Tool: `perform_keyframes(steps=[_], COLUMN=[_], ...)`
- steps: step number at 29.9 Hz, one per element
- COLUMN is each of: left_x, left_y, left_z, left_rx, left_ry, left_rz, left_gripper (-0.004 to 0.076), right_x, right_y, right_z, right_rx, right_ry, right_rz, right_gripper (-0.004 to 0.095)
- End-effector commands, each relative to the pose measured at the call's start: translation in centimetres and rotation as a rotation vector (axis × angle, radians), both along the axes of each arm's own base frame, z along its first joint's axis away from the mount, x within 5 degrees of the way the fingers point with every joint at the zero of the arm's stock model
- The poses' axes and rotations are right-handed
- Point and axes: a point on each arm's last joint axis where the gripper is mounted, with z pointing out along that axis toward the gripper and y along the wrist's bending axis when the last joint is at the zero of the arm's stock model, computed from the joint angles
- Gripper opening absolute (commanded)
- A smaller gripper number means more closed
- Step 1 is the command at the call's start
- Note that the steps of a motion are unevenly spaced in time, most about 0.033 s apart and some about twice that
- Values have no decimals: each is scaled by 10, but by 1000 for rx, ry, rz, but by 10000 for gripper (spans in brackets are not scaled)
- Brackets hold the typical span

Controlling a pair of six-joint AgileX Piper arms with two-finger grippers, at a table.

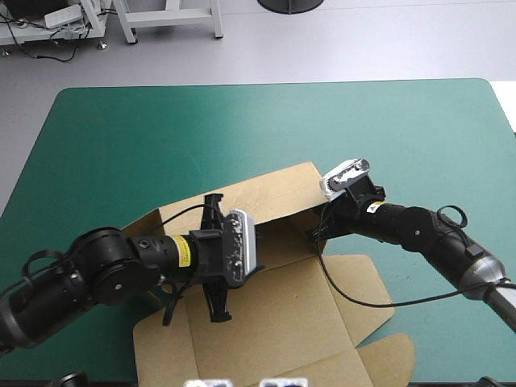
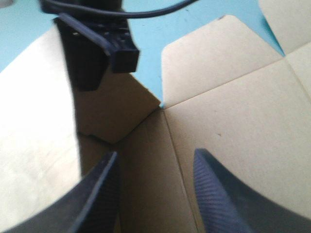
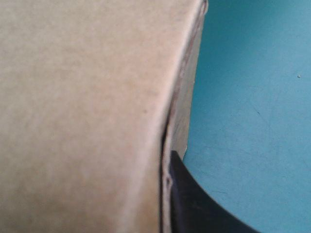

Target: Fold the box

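The box [image 1: 274,314] lies partly formed on the near half of the tabletop [image 1: 161,137], whose cover is teal-green. Its long far wall is raised and its near flaps lie flat and spread. No print or marking shows on the brown board.

The left tool [image 2: 156,155] hangs well above the box's floor panel. Its two black fingers stand well apart with nothing between them, and bare board lies under and ahead of it. Straight ahead of this tool a short side flap stands upright at the corner where it meets the far wall.

The right tool [image 1: 317,234] is at that flap's upper edge. In its own view the board's edge runs up from between its fingers. One black finger [image 3: 194,208] lies against the outer face and the other is hidden behind the board, so it seems pinched on the box.

A yellow label [image 1: 184,252] rings the left wrist and a small label [image 1: 373,208] sits behind the right tool. The writing on both is too small to read.
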Motion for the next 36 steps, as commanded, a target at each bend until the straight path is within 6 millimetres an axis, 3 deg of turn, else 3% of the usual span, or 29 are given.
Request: perform_keyframes(steps=[1,5,12,18,23,27,30,36], left_x=[-5,0,18,26,45,69,86,98], left_y=[20,39,70,97,120,147,175,222], left_z=[39,54,78,89,91,80,73,69], left_rx=[-142,-92,-82,-85,-225,-267,-331,-418], left_ry=[7,24,-188,-266,-192,-60,21,24], left_rz=[174,370,711,941,1012,1068,1137,1275], left_gripper=[332,332,333,333,333,333,333,333], right_x=[-4,-4,-4,-4,-4,-5,-5,-12], right_y=[3,3,2,0,0,-1,-3,-15], right_z=[16,16,14,12,12,11,11,23], right_rx=[51,51,28,2,-5,-23,-28,-76], right_ry=[-9,-9,-2,4,7,11,13,-42], right_rz=[12,12,10,-5,3,11,-5,-63], right_gripper=[-24,-24,-24,-25,-25,-25,-25,-25])
